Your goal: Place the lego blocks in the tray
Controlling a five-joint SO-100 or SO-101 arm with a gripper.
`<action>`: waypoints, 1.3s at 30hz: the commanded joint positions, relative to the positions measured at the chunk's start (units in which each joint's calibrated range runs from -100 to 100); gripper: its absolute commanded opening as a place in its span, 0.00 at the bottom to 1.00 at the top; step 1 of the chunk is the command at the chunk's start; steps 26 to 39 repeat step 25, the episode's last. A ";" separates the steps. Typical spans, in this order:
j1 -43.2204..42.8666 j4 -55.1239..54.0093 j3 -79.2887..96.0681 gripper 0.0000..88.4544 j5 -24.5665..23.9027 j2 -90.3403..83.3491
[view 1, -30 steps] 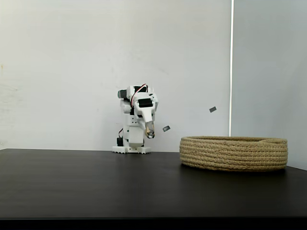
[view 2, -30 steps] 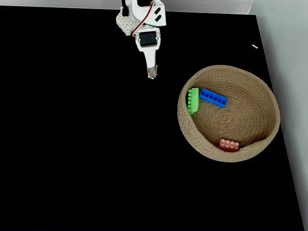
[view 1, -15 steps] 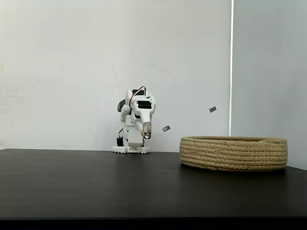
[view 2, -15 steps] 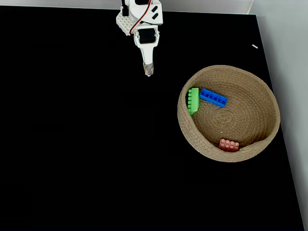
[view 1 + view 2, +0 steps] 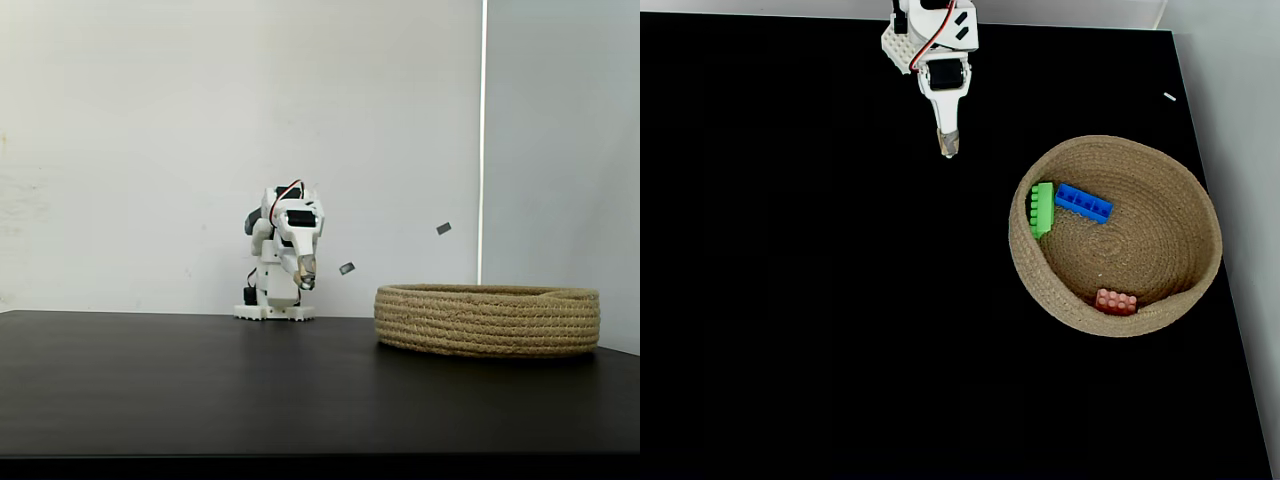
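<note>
From above I count all three bricks inside the tray [image 5: 1200, 190]: the green brick [image 5: 1042, 208] leans against the left wall, the blue brick [image 5: 1083, 203] lies just beside it, the pink brick [image 5: 1116, 301] sits near the bottom rim; the dark worktop [image 5: 800, 300] carries nothing loose that I can find. The gripper [image 5: 947, 147] hangs near the arm's base, well apart from the tray; its fingers look closed on nothing, pressed into one narrow tip. I judge the placing done, so the step in hand is parking; I would fold the arm slowly, keep the fingers together, and steer clear of the tray so nothing gets nudged out; from the side the tray [image 5: 487, 320] hides its contents.
</note>
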 commanded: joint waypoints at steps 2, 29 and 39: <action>-0.93 0.03 0.62 0.00 0.44 -0.58; 2.53 0.11 0.62 0.00 -2.39 -0.49; 2.53 0.11 0.62 0.00 -2.39 -0.49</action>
